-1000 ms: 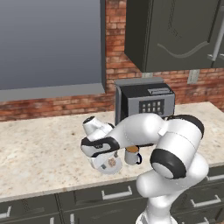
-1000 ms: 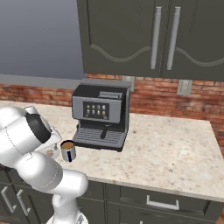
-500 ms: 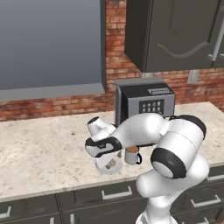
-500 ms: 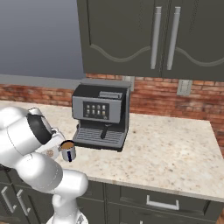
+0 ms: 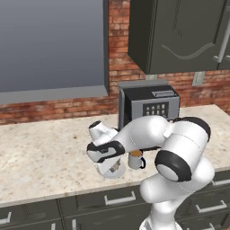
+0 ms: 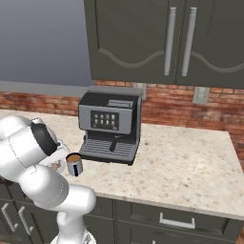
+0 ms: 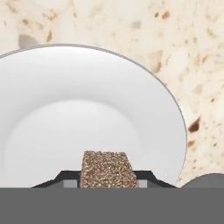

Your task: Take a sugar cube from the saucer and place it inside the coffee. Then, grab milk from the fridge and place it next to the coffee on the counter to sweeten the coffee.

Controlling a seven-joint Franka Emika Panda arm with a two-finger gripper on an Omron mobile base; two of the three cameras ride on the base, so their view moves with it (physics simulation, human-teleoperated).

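Sugar cube: the sugar cube (image 7: 105, 169) sits between the two dark fingertips (image 7: 65, 178) at the bottom of the hand view, one tip pressed to each side of it, over the white saucer (image 7: 87, 87)
Gripper: the gripper (image 7: 105, 179) is nearly closed, its jaws clamped on the sugar cube's flanks; whether the cube is off the saucer or resting on it cannot be told
Saucer: lies on the counter (image 5: 45, 152) just beside the coffee mug, on the side away from the coffee machine; in the left base view its front and right part shows under the hand
Coffee: the coffee mug (image 6: 74, 164) stands on the counter in front of the coffee machine (image 6: 112, 125), brown liquid in it, dark handle toward the counter's front edge; in the left base view it (image 5: 136, 159) is partly behind the arm
Change: a second ago the jaws stood wide apart; they have since come together on the cube, and the hand sits a little lower over the saucer; mug, saucer and coffee machine are where they were
Arm: the arm (image 5: 179, 152) rises from the base, bends at the big elbow and reaches across in front of the coffee machine, wrist turned down so the hand (image 5: 105, 155) points straight at the saucer
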